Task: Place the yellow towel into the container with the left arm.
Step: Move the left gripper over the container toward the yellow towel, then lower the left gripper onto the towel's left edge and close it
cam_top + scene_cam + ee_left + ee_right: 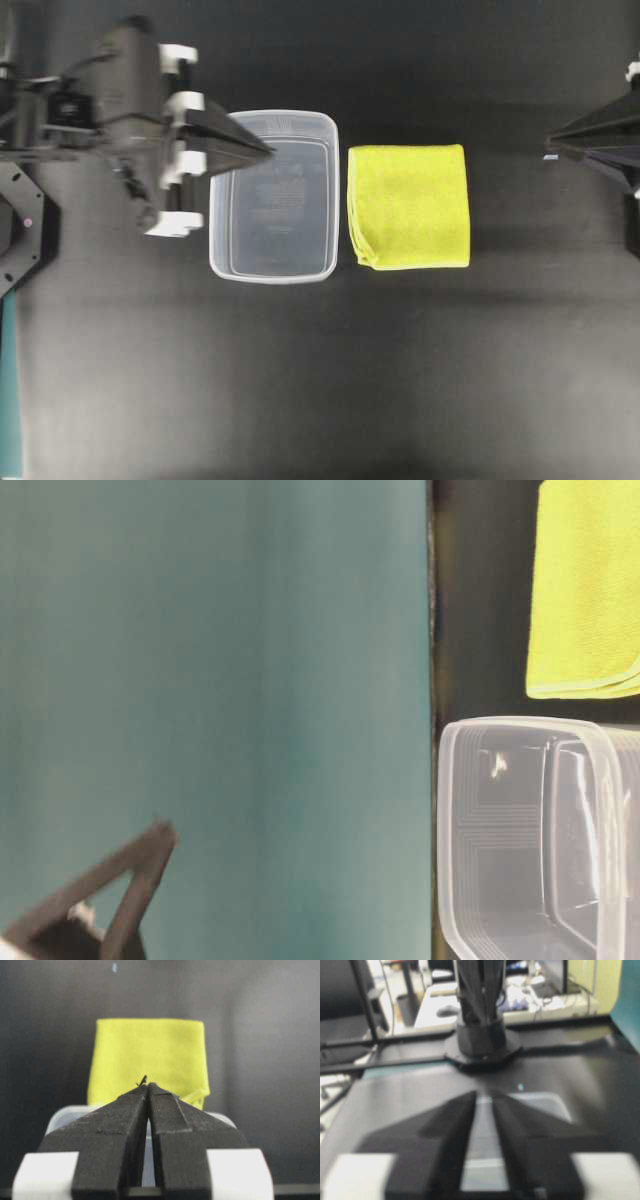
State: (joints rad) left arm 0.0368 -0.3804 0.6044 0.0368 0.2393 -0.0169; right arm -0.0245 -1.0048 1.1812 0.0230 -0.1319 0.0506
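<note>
On the black table (320,380) the yellow towel (409,206) lies flat and folded, just beside the container (273,196), on its right in the overhead view, with a thin gap between them. Above the container's left rim hangs the left gripper (268,152), its fingers clenched together on nothing and pointing across the tub toward the towel. Between gripper and towel stands only the clear tub. At the far right edge the right gripper (549,146) sits well apart from the towel, its fingers partly open.
</note>
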